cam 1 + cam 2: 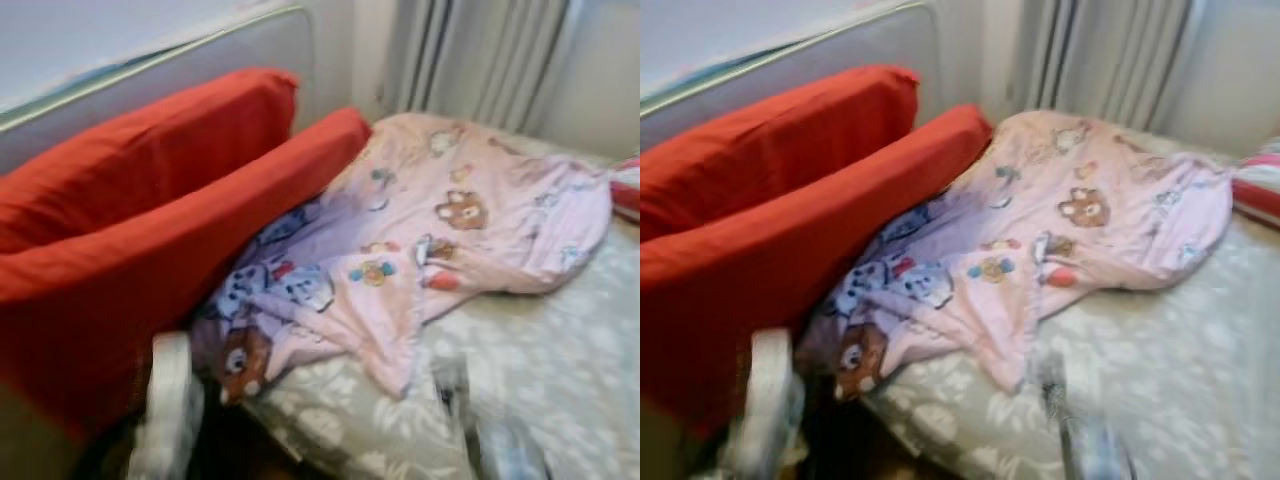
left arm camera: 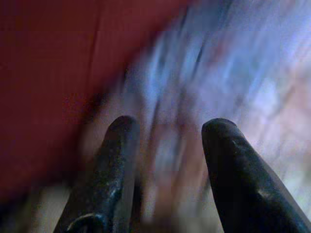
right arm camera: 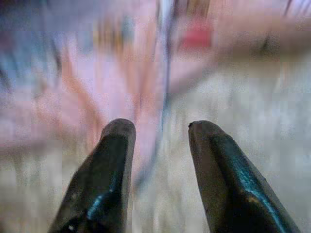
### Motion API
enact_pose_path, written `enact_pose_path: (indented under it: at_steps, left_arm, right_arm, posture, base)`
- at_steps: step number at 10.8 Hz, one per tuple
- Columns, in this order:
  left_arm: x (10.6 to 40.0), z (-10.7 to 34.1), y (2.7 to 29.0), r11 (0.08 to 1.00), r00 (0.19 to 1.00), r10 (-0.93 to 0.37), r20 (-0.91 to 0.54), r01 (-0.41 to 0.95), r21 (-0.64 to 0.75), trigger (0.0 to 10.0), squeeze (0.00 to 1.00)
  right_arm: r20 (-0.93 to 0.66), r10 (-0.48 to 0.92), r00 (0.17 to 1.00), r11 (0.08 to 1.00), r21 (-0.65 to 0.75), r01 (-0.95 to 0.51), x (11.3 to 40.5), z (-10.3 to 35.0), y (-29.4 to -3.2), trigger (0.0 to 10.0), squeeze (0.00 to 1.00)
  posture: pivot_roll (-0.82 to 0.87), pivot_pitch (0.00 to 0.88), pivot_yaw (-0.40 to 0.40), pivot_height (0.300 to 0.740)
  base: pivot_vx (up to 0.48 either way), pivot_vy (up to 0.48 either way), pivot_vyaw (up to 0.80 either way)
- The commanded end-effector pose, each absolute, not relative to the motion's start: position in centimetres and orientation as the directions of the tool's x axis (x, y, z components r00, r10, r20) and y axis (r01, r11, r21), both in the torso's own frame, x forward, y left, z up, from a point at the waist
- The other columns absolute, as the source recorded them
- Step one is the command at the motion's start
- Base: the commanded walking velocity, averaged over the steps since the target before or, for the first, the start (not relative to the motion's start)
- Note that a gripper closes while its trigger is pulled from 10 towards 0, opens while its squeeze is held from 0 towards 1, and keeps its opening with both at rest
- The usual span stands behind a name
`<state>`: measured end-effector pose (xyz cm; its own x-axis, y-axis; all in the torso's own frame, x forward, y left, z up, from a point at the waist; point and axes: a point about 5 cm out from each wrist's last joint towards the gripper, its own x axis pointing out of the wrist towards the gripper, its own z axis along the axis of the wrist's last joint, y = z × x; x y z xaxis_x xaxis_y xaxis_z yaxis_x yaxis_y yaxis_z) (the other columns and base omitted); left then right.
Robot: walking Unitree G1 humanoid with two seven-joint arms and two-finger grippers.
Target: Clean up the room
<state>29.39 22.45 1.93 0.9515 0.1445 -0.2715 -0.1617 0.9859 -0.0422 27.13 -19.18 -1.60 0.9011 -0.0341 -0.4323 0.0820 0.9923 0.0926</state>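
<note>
A pink blanket [image 1: 450,230] printed with cartoon bears and other small figures lies crumpled across the middle of a bed, its near-left corner bunched into bluish folds that press against two red pillows [image 1: 130,230]. The pillows stand on edge along the left side, one behind the other, leaning toward a grey padded headboard [image 1: 190,65] on the far left. Under the blanket is a grey sheet with a pale leaf pattern [image 1: 560,350], bare on the near right. Grey curtains [image 1: 480,60] hang at the far side, and a red-and-white striped cushion [image 1: 628,185] sits at the far right edge. Both arms are blurred low in the eye views: the left gripper [image 2: 167,131] is near the front left, just beside the lower red pillow and the blanket's bunched corner, its two black fingers [image 2: 114,160] spread apart with nothing between them. The right gripper [image 3: 158,128] is over the near right part of the bed, pointed at the blanket's near edge where it meets the sheet, its fingers [image 3: 218,165] likewise parted and empty.
</note>
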Motion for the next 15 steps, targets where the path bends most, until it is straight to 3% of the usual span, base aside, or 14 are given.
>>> enact_pose_path:
  at_steps: [1, 3, 6, 9, 13, 15]
  left_arm:
    - [28.4, 1.1, 22.7, 0.987, 0.945, 0.142, -0.293, -0.157, -0.028, 10.0, 0.0]
    - [27.8, 0.3, 22.6, 0.989, 0.935, 0.139, -0.325, -0.151, -0.01, 10.0, 0.0]
    - [26.7, 1.3, 23.0, 0.986, 0.971, 0.161, -0.178, -0.166, -0.014, 10.0, 0.0]
    - [27.7, 1.9, 22.8, 0.989, 0.975, 0.142, -0.174, -0.145, -0.007, 10.0, 0.0]
    - [28.0, 2.2, 22.6, 0.992, 0.978, 0.12, -0.168, -0.123, -0.009, 10.0, 0.0]
    - [28.0, 2.2, 22.6, 0.993, 0.979, 0.118, -0.165, -0.119, 0.001, 10.0, 0.0]
  right_arm:
    - [-0.481, -0.058, 0.875, 0.99, 0.088, 0.114, 25.6, -2.8, -19.7, 10.0, 0.0]
    - [-0.474, -0.081, 0.877, 0.989, 0.071, 0.13, 25.7, -2.7, -20.0, 10.0, 0.0]
    - [-0.334, -0.061, 0.94, 0.993, 0.078, 0.092, 26.1, -1.5, -19.8, 10.0, 0.0]
    - [-0.355, -0.067, 0.932, 0.991, 0.084, 0.103, 26.0, -1.7, -19.9, 10.0, 0.0]
    - [-0.33, -0.084, 0.94, 0.988, 0.096, 0.122, 26.5, -1.2, -20.0, 10.0, 0.0]
    - [-0.329, -0.079, 0.941, 0.988, 0.098, 0.118, 26.7, -1.1, -19.9, 10.0, 0.0]
  posture:
    - [0.18, 0.001, -0.015, 0.74]
    - [0.17, 0.008, -0.014, 0.74]
    - [0.17, 0.017, -0.025, 0.74]
    - [0.17, 0.03, -0.024, 0.74]
    - [0.17, 0.039, -0.021, 0.74]
    - [0.18, 0.042, -0.02, 0.74]
  base:
    - [0.0, 0.0, 0.0]
    - [0.0, 0.0, 0.0]
    - [0.0, 0.0, 0.0]
    - [0.0, 0.0, 0.0]
    - [0.0, 0.435, 0.0]
    - [0.0, 0.0, 0.0]
